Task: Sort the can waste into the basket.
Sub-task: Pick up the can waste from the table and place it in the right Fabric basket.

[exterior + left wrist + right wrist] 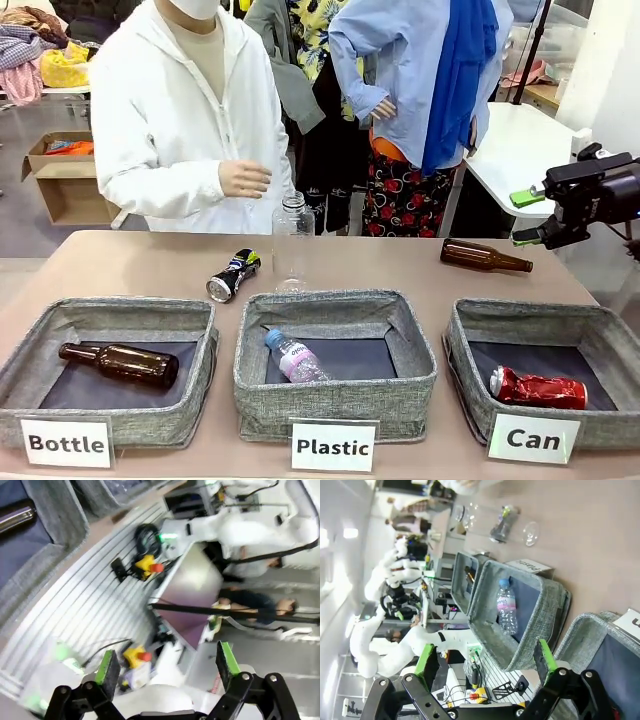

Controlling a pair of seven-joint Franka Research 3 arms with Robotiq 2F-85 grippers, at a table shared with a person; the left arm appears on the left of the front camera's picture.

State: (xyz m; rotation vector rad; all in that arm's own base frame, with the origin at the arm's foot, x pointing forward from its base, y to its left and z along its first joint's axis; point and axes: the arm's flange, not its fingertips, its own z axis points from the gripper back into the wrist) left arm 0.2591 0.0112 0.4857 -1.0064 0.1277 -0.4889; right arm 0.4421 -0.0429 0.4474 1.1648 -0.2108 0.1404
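Loose can may roll, nearby bottle may tip
Front view: red can (538, 389) lies in the basket (462, 370), black-and-blue can (232, 275) on its side near a standing clear bottle (292, 243), right gripper (528, 216) apart, empty; left wrist view: left gripper (164, 667) apart, empty; right wrist view: right gripper apart, nothing between

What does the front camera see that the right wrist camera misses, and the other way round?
Front view's extras: a brown bottle lying on the table, the crushed red can in full inside the Can basket, and the right gripper from the side, open. Right wrist view's extras: that gripper's green pads from behind and a yellow-and-red stop button below the table edge. Both share: the Can basket, the Plastic basket with the small blue-capped bottle inside, and the tall clear bottle on the table.
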